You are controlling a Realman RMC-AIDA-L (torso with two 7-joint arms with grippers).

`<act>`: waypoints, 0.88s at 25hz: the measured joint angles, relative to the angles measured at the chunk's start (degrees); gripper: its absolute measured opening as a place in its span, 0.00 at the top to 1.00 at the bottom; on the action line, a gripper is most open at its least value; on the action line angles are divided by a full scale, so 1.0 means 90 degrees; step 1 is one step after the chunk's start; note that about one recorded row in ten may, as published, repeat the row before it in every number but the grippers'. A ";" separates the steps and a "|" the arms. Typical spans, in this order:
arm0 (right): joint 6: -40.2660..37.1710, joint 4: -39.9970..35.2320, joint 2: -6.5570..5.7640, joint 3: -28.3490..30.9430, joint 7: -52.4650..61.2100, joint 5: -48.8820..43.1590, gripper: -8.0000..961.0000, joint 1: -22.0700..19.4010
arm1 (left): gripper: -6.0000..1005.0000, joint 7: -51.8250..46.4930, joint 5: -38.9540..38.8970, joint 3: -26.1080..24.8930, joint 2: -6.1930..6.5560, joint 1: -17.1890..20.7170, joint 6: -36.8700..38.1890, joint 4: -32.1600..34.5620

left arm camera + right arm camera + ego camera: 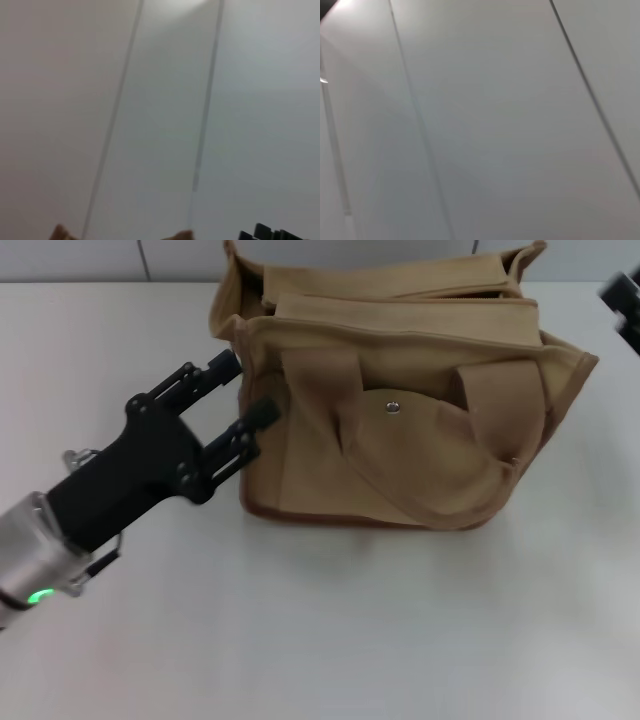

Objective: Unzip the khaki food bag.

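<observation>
With our left claw [248,390] half open at the nine o'clock end of the khaki food bag [400,410] on the tabletop [330,630], we risk shoving it sideways, not pinning it.

A plain white table [330,640] — behind it, a pale panelled wall [160,100].
</observation>
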 joint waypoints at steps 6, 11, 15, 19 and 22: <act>-0.2147 -0.0900 -0.0519 -0.2497 0.0509 -0.0037 0.31 -0.0601 | 0.36 -0.0889 0.1179 0.0361 0.0132 0.0059 0.1049 0.1529; -0.2471 -0.1363 -0.0465 -0.4517 0.0248 -0.0040 0.21 -0.0666 | 0.24 -0.1298 0.1293 0.1338 0.0369 -0.0025 0.1232 0.1806; -0.2287 -0.1424 -0.0338 -0.5103 0.0250 -0.0041 0.21 -0.0546 | 0.18 -0.1342 0.1289 0.1554 0.0389 -0.0087 0.1246 0.1855; -0.2087 -0.1445 -0.0226 -0.5249 0.0280 -0.0043 0.21 -0.0449 | 0.14 -0.1413 0.1311 0.1819 0.0392 -0.0155 0.1257 0.1948; -0.2067 -0.1446 -0.0197 -0.5308 0.0298 -0.0043 0.21 -0.0404 | 0.14 -0.1414 0.1307 0.1828 0.0388 -0.0147 0.1252 0.1951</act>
